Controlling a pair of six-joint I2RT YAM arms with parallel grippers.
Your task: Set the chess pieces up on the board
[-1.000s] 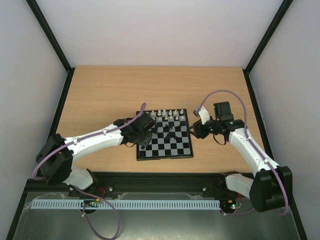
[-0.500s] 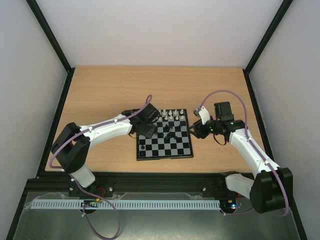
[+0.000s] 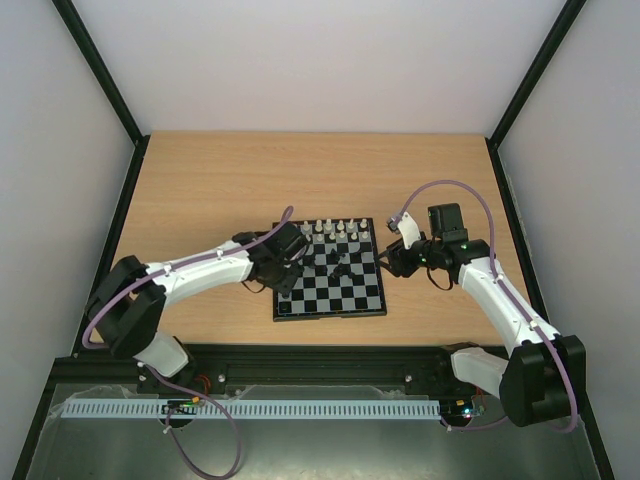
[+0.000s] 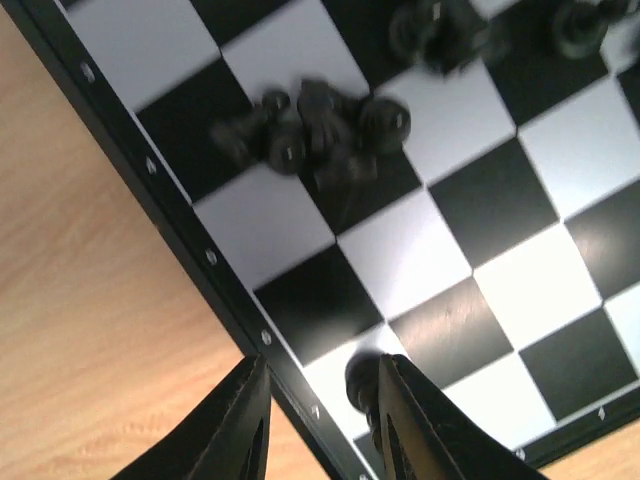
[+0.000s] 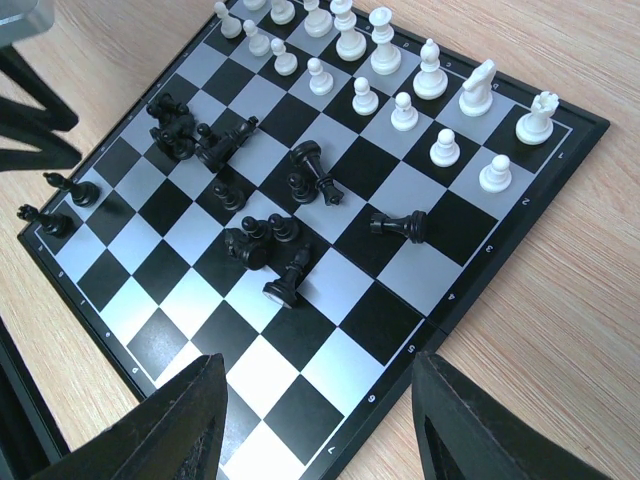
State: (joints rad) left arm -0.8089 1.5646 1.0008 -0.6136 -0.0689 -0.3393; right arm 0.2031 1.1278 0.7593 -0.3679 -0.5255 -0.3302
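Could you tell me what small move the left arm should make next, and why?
Probably move the left gripper forward to the heap of fallen black pieces and close on one. Its jaws are open, a black pawn stands beside one finger at the edge of the board, and the heap lies just ahead.

The glossy chequered square board point(image 5: 330, 370) lies on the wooden bench point(image 5: 560, 300) between both hands. Ahead of the right hand point(image 5: 315, 420), black plastic chessmen point(image 5: 265, 245) lie mid-board, with white plastic chessmen point(image 5: 405, 110) ranked to their right. A lone black chessman point(image 4: 362, 372) stands just ahead of the left hand point(image 4: 320, 410).
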